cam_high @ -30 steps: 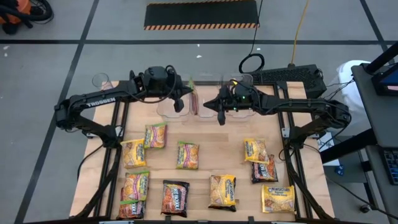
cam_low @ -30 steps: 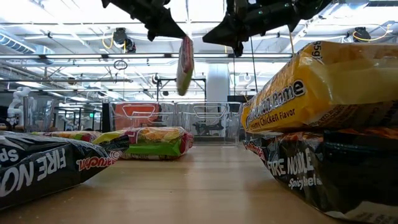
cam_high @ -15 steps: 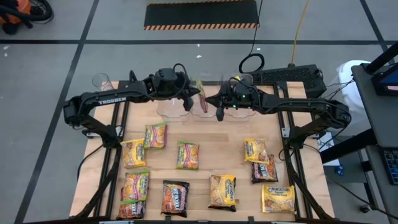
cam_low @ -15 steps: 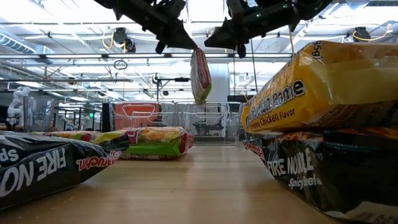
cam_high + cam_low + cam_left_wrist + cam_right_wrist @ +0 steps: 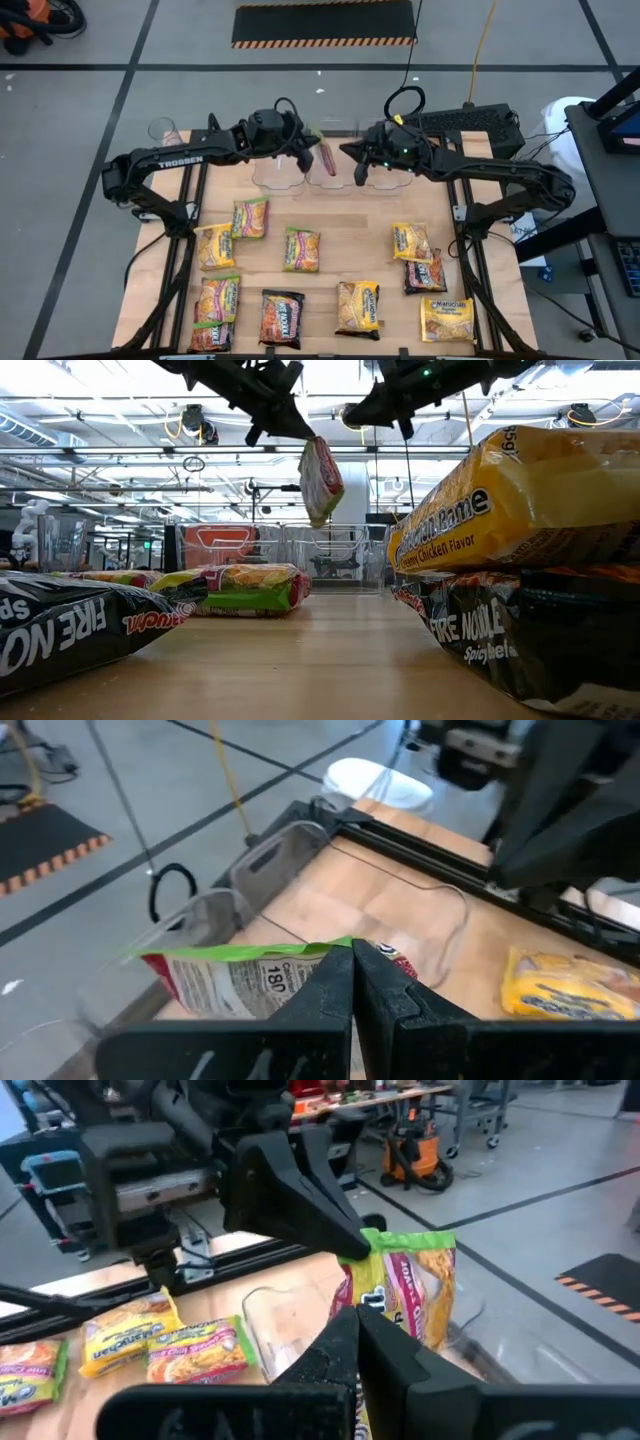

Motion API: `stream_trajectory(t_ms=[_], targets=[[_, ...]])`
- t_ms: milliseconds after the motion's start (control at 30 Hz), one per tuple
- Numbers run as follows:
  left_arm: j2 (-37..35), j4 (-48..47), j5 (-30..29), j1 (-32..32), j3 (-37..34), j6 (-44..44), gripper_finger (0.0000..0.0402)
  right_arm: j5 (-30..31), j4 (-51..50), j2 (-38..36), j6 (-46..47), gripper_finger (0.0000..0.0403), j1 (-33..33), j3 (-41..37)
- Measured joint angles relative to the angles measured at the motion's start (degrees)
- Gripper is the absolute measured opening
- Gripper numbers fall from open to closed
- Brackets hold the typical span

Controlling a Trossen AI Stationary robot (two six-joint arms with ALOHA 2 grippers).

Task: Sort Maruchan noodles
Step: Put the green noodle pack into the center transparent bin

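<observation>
My left gripper (image 5: 306, 156) is raised above the clear bins at the table's far edge, shut on a green-edged Maruchan noodle packet (image 5: 320, 480). The packet also shows in the right wrist view (image 5: 415, 1290) and hangs over the middle clear bin (image 5: 326, 176). My right gripper (image 5: 361, 172) is shut and holds nothing; it hovers just right of that packet, also high up (image 5: 400, 426). Several more packets lie flat on the wooden table, among them a yellow one (image 5: 447, 318), a dark one (image 5: 282, 317) and a green-edged one (image 5: 301, 249). My left gripper pinches the packet's green sealed top edge (image 5: 388, 1240) between its two fingers. The fingers (image 5: 320, 1220) slant down from the table's left. The packet hangs below them, slightly tilted, lifted clear of the table and the bins.
Three clear bins stand in a row at the far edge: left (image 5: 277, 172), middle and right (image 5: 388, 172). A clear cup (image 5: 165, 130) stands off the far left corner. Close in the low view, a yellow packet (image 5: 520, 500) lies stacked on a dark one (image 5: 520, 640).
My left gripper has carried the packet toward the table's right, dipped a little and rolled. The packet has swung from edge-on to tilted and hangs over the middle bin. My right gripper, still shut, has risen and drawn back toward the far right.
</observation>
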Motion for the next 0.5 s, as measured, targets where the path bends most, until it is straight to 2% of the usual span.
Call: stream_trajectory(t_ms=[300,500], targets=[[0.00,3.10,-7.29,0.80,0.00,-3.06,0.0000,2.54,-0.60,-1.91,-0.07,0.0000,0.04,0.00],[0.00,5.60,-10.15,1.71,0.00,-5.79,0.0000,3.94,-0.72,-1.86,0.47,0.0000,0.04,0.00]])
